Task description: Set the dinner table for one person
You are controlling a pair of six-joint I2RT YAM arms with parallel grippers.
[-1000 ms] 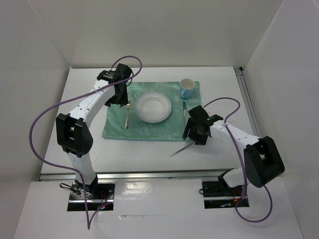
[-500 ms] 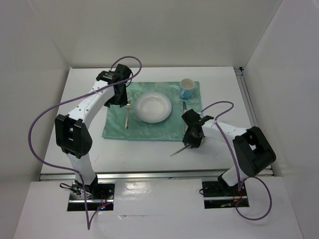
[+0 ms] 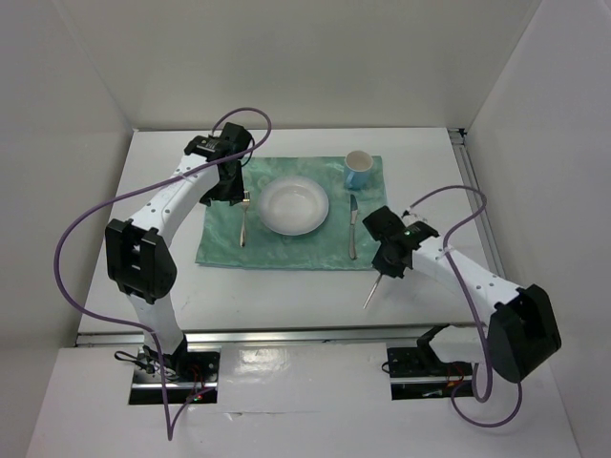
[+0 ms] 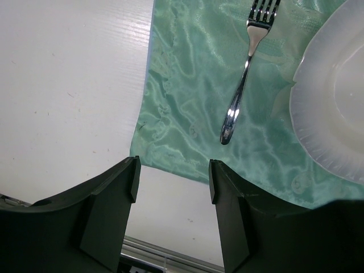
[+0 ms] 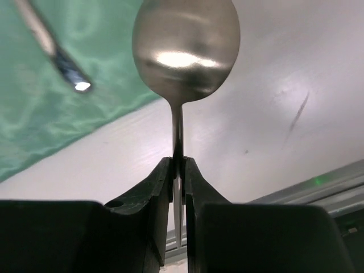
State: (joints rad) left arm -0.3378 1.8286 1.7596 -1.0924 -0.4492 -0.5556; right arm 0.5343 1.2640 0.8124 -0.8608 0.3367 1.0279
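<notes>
The large flat white rectangular dinner table (image 3: 286, 296) with metal rails along its edges is lying beneath both pairs of jaws, its surface showing faint scuffs. It is carrying a pale green patterned cloth placemat (image 3: 286, 246), which in turn is holding a shallow white plate (image 3: 294, 205), a blue-and-white mug (image 3: 358, 169), a steel knife (image 3: 352, 229) and a steel fork (image 3: 243, 219). The right gripper (image 5: 178, 170) is reaching low over bare tabletop just off the mat's near right corner, its jaws pinching the thin handle of a shiny metal spoon (image 5: 185, 45), whose bowl is sticking out ahead of the fingertips. The left gripper (image 4: 172, 182) is hanging over the mat's left part with its jaws standing apart and gripping nothing; the fork is lying ahead of their gap and the plate to their right.
</notes>
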